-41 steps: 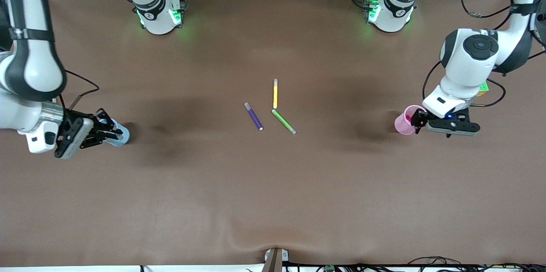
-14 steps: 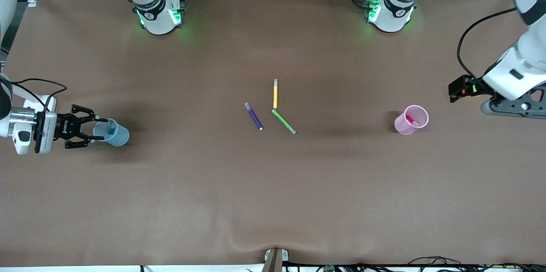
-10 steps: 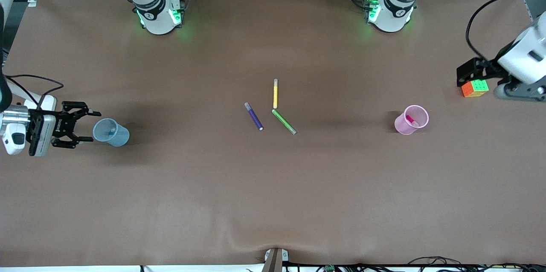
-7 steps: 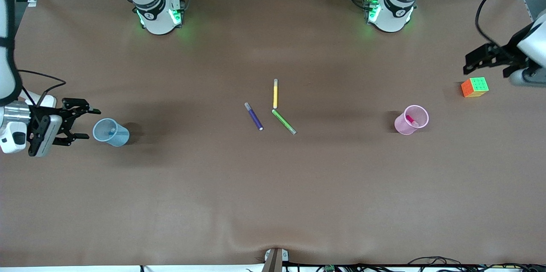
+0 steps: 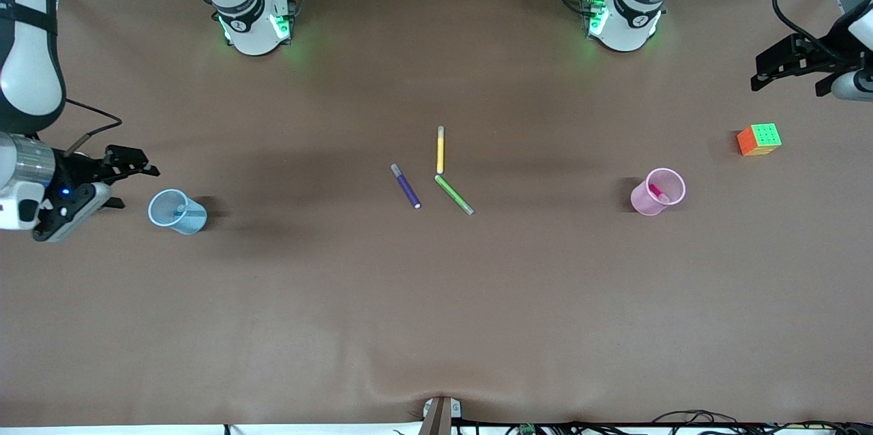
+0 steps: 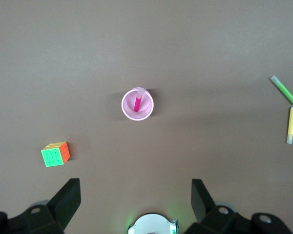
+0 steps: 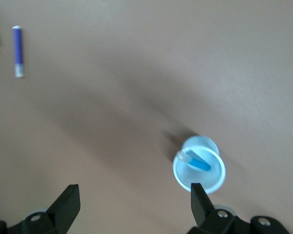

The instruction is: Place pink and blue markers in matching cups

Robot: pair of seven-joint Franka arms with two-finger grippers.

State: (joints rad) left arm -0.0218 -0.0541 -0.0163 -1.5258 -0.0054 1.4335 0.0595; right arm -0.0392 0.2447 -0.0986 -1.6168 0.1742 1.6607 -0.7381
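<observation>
The pink marker (image 5: 656, 192) stands in the pale pink cup (image 5: 648, 200) toward the left arm's end of the table; both show in the left wrist view, marker (image 6: 137, 101) in cup (image 6: 129, 109). The blue marker (image 5: 179, 211) leans in the pale blue cup (image 5: 194, 217) toward the right arm's end; the right wrist view shows marker (image 7: 198, 162) in cup (image 7: 207, 181). My left gripper (image 5: 764, 70) is open and empty, high over the table's end. My right gripper (image 5: 129, 179) is open and empty, beside the blue cup.
A purple marker (image 5: 406, 187), a yellow marker (image 5: 440, 151) and a green marker (image 5: 453, 194) lie at the table's middle. A colour cube (image 5: 758, 139) sits near the left arm's end, farther from the front camera than the pink cup.
Both grippers have drawn back from their cups and risen, each leaving its marker in the cup. The left arm's retreat has uncovered the cube.
</observation>
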